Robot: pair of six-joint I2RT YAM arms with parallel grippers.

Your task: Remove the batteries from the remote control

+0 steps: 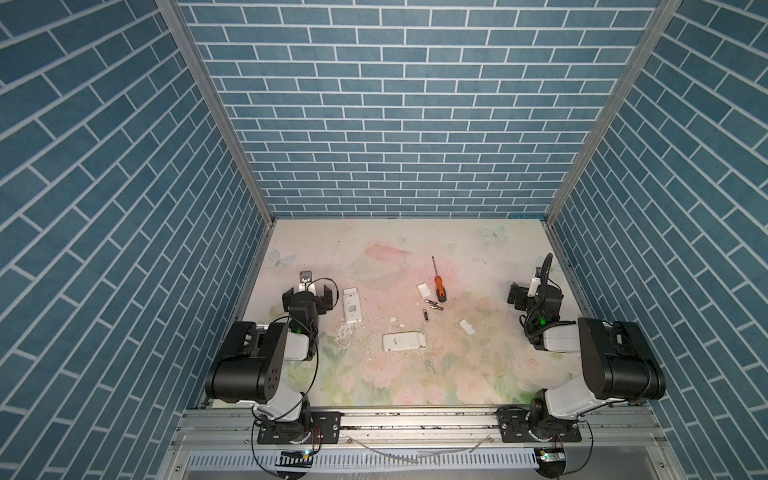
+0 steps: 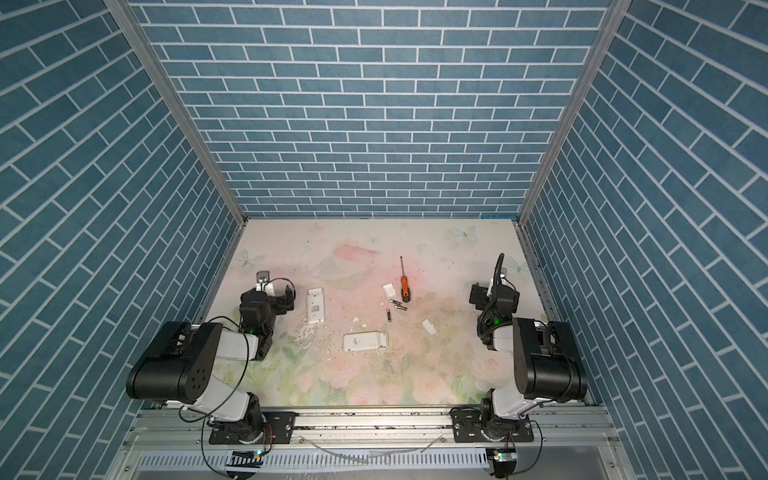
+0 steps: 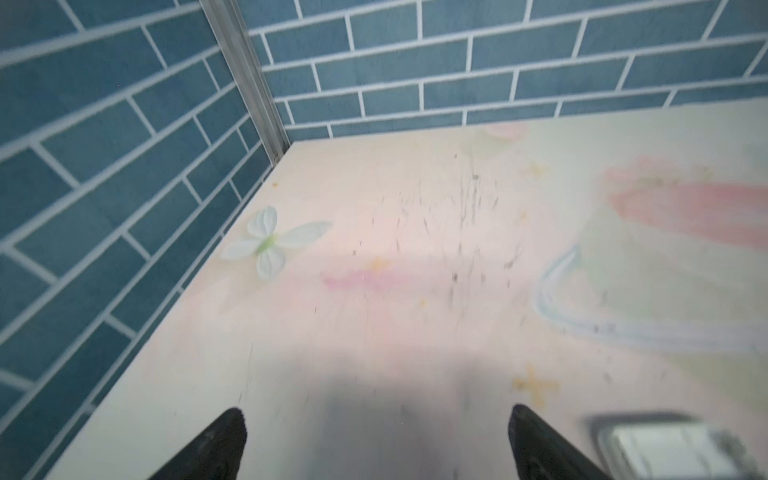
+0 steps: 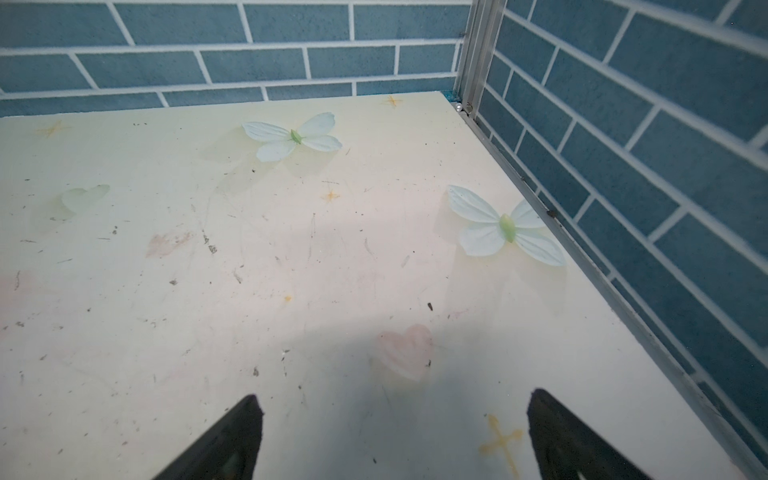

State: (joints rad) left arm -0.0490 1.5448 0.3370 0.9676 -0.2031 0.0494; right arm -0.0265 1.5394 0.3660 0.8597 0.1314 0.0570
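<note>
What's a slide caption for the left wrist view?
Open left gripper above the floral table, blurred remote just beside it.

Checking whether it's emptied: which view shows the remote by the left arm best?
Both top views show the remote whole. The left wrist view catches only a blurred corner; the right wrist view misses it.

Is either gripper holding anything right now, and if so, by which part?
Nothing is held. The left gripper and the right gripper both stand open and empty; the batteries lie loose on the table beside the screwdriver.
</note>
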